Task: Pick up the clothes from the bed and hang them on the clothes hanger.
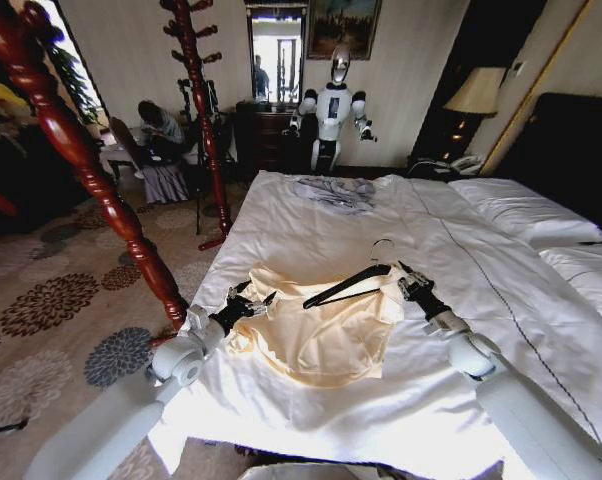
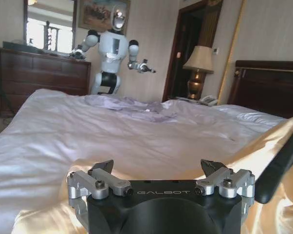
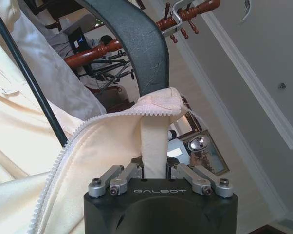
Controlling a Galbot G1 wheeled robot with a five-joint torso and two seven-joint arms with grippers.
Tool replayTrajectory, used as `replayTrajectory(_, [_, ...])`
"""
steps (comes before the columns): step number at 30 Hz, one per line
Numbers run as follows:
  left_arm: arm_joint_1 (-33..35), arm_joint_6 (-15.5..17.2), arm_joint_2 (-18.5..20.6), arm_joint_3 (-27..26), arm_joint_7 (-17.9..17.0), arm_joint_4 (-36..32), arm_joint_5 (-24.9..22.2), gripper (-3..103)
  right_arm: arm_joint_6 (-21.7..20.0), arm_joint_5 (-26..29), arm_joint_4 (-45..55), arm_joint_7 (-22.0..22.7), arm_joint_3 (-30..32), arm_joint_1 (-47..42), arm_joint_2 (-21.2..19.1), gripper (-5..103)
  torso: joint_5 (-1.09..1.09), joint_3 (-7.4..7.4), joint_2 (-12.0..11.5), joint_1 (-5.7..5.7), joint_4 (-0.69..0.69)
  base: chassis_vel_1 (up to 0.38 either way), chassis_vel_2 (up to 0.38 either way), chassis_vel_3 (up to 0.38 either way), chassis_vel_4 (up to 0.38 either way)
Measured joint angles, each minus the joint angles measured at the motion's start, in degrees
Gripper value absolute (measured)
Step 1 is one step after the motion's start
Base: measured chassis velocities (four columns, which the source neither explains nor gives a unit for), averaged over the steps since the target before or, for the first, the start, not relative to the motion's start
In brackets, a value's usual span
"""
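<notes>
I'm mid-threading: my right gripper (image 3: 156,171), fingers clamped on the cream shirt's (image 1: 326,335) collar strip, drapes it over the black hanger (image 1: 346,285) above the bed (image 1: 311,225). My left gripper (image 1: 249,305), jaws apart, sits at the shirt's other edge. Next, I judge, it must grip that shoulder and pull it over the hanger's free end.

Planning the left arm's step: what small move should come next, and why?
Probably ease the left gripper forward and close on the shirt. Its jaws stand open at the shirt's edge; the right gripper already pinches the other side by the hanger.
</notes>
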Motion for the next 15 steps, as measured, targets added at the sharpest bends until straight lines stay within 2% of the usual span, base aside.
replayTrajectory(3, [-0.9,1.3,-1.0,0.6,-2.0,1.6,0.6,100,0.1,-0.1,0.1,0.0,0.1,-0.3,-0.2,20,0.0,0.0,0.0,0.0,0.0,0.0,0.0,0.0,0.0])
replayTrajectory(6, [-4.6,2.6,-3.4,3.5,-5.8,6.0,1.1,100,0.2,-0.2,0.3,0.0,0.3,-0.5,-0.3,20,0.01,0.0,0.0,0.01,0.0,0.0,0.0,0.0,0.0])
replayTrajectory(7, [-4.6,2.6,-3.4,3.5,-5.8,6.0,1.1,100,0.2,-0.2,0.3,0.0,0.3,-0.5,-0.3,20,0.01,0.0,0.0,0.01,0.0,0.0,0.0,0.0,0.0])
replayTrajectory(10, [-8.2,3.3,-5.9,5.4,-8.4,9.4,0.0,100,0.3,-0.3,0.3,-0.1,0.3,-0.5,-0.3,20,0.01,0.0,0.0,0.01,-0.01,0.0,0.0,0.0,0.0])
replayTrajectory(12, [-10.6,4.0,-7.5,6.8,-10.1,11.9,-2.4,100,0.3,-0.3,0.4,-0.1,0.2,-0.3,-0.2,20,0.01,0.01,0.0,0.02,-0.01,0.0,0.0,0.0,0.0])
replayTrajectory(15, [-11.7,4.4,-8.3,7.5,-10.7,13.3,-3.3,100,0.3,-0.3,0.4,-0.1,0.2,-0.1,-0.2,20,0.02,0.01,0.0,0.02,-0.01,0.0,0.0,0.0,0.0])
